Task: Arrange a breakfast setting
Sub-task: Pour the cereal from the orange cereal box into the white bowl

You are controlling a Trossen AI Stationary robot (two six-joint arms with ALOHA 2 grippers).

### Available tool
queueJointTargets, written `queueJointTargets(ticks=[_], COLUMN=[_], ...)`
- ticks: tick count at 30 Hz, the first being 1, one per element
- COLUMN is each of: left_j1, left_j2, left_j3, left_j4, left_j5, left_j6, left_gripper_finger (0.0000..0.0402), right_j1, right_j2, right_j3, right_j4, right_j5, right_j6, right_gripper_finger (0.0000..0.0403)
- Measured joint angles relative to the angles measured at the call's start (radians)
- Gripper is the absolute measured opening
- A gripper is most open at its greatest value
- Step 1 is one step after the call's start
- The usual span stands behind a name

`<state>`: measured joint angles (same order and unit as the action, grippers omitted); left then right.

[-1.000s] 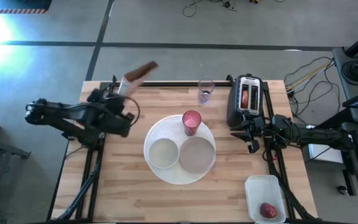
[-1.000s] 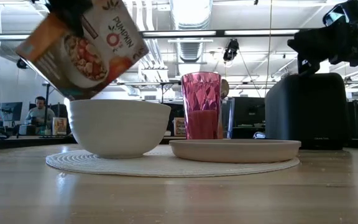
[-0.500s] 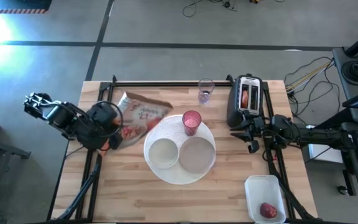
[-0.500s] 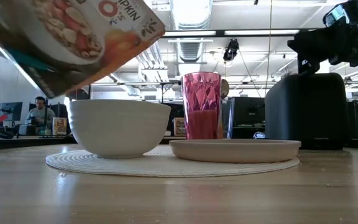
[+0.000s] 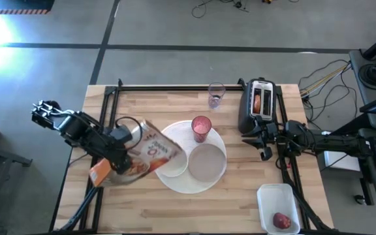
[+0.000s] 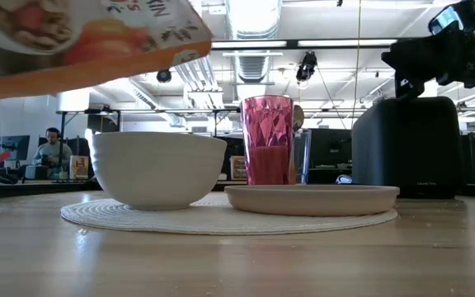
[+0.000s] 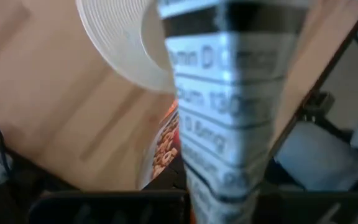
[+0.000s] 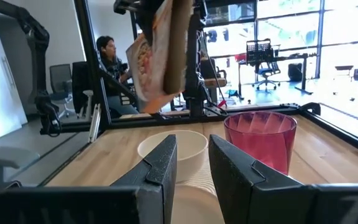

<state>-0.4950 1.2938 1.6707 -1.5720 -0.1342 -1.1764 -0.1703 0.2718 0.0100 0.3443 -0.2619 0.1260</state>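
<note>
The left gripper is clamped on a cereal box, holding it tipped above the tabletop so that one end overlaps the small white bowl. The box front shows a photograph of cereal; in the low view only fragments of lettering are readable at its edge. In the left wrist view the box's side panel carries a blurred nutrition table, with a figure resembling "130mg" legible. The bowl sits on the large round white placemat, beside the small grey plate. The pink tumbler stands upright on the far rim of the large placemat. A clear glass stands apart, near the tabletop's far edge. A black toaster holds the bagel half in one slot. The red apple lies in a white container at the near right corner. The right gripper hovers beside the toaster, fingers slightly parted and empty.
</note>
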Motion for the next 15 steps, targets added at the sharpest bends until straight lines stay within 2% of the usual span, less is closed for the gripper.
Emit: queueJointTargets(ticks=[8, 15], left_j1=[0.016, 0.088], left_j2=[0.068, 0.088], left_j3=[0.017, 0.018], left_j4=[0.003, 0.001], left_j5=[0.166, 0.306], left_j6=[-0.001, -0.012], left_gripper_finger=[0.0000, 0.0000], right_j1=[0.000, 0.000], right_j2=[0.000, 0.000], right_j3=[0.000, 0.000], right_j4=[-0.001, -0.005], right_j5=[0.000, -0.001], right_j6=[-0.005, -0.023], right_gripper_finger=[0.0084, 0.0084])
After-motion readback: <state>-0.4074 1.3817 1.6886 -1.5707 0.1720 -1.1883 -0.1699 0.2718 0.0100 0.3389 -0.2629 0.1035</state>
